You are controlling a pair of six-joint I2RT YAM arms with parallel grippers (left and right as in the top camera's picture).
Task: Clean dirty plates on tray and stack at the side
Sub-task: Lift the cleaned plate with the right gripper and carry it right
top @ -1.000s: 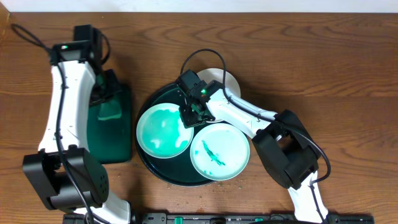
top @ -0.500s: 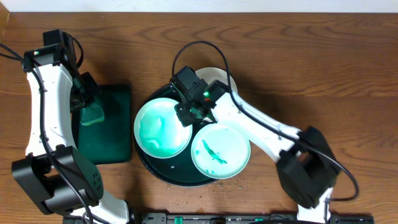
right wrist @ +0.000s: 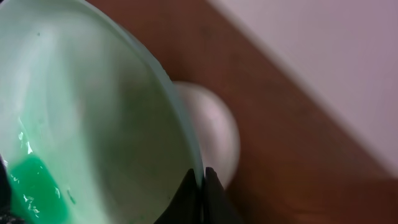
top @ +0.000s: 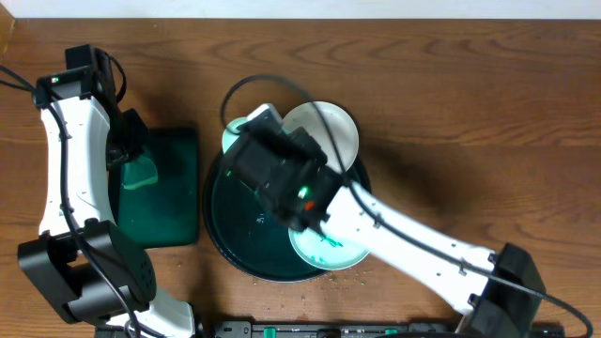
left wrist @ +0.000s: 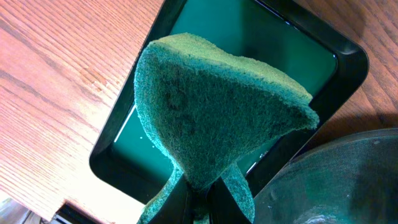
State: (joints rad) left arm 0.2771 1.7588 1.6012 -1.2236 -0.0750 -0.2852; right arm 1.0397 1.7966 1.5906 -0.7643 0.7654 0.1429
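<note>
Right claw [right wrist: 202, 186] pinches the rim of a white plate [right wrist: 93, 118] smeared green.

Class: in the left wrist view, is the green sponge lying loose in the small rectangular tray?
No, the left hand pinches the sponge above the rectangular tray.

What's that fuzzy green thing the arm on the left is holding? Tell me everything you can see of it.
It is a green sponge with a coarse, fibrous surface like a scouring pad. The left gripper pinches it near its middle, so it folds and fans upward into a rough triangle. It looks soft and whole. It hangs over the small rectangular dark green tray, and only the gripper seems to touch it.
</note>
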